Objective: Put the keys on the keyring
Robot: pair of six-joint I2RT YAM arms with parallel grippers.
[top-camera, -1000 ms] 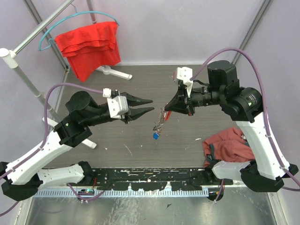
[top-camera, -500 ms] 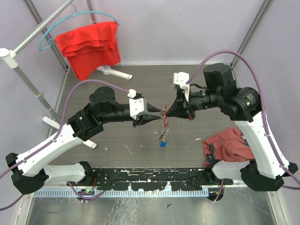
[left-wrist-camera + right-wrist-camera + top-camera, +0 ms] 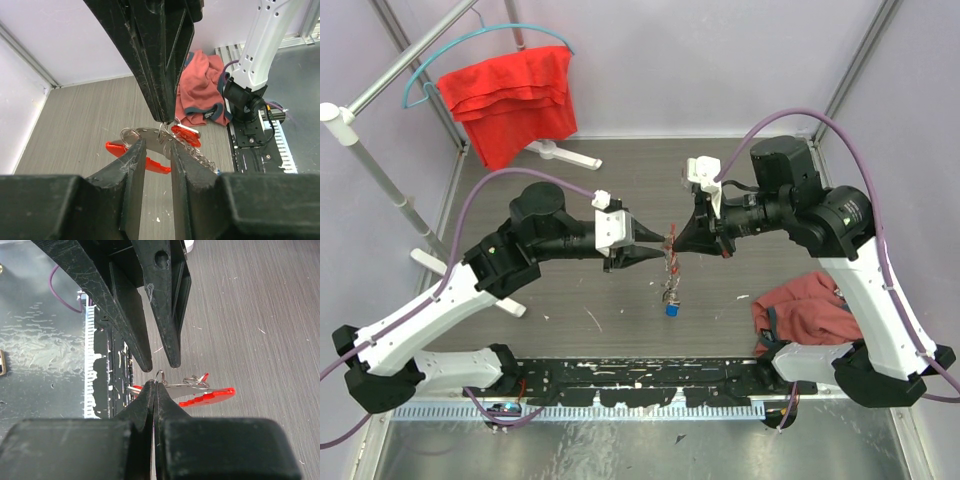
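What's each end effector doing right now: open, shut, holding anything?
Left end effector: open, tips right by the keys, gripping nothing.
Right end effector: shut on the keys, with the bunch dangling below it.

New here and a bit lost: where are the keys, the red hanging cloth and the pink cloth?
keys (image 3: 669, 290): top view, middle of the dangling bunch.
red hanging cloth (image 3: 510, 100): top view, middle of the fabric.
pink cloth (image 3: 796, 305): top view, its crumpled middle.

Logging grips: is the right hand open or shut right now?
Shut: the right hand pinches the keys at their ring, jaws together with no gap.
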